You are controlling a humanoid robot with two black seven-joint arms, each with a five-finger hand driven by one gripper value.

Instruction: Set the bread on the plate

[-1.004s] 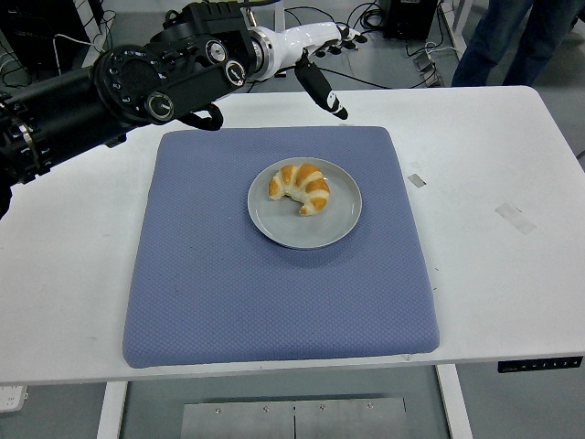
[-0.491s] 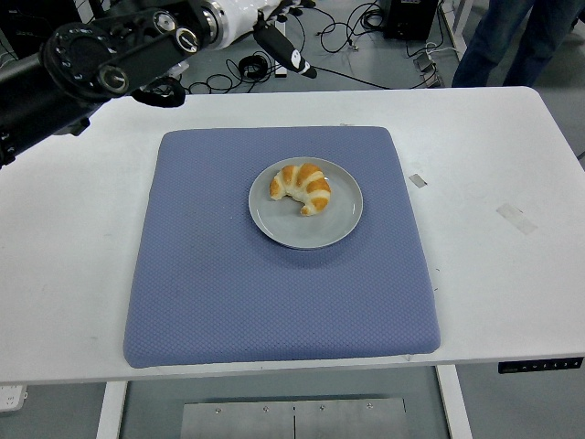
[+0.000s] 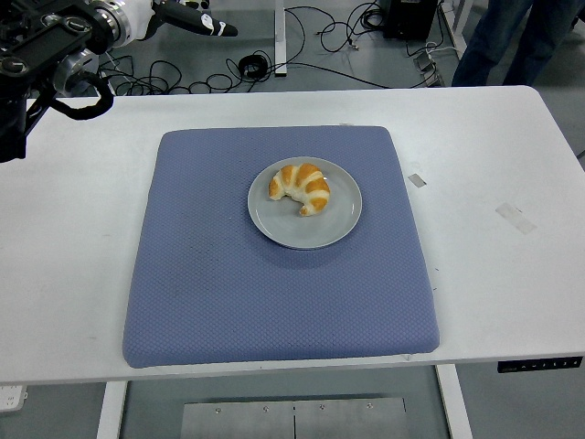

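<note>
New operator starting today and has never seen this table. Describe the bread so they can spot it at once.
A blue mat covers the middle of the white table, and a round grey plate sits on it a little above centre. The bread lies on the plate's upper left part: a curved, golden-brown croissant with pale stripes, the only food in view.

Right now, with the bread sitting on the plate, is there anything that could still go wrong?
Not much. The croissant lies wholly on the grey plate, toward its upper left rather than centred, so a hard jolt might roll it off. The plate rests on a soft blue mat, which may let it tip if pressed. The left robot hand is up at the top left corner near floor cables; a careless swing might snag them.
</note>
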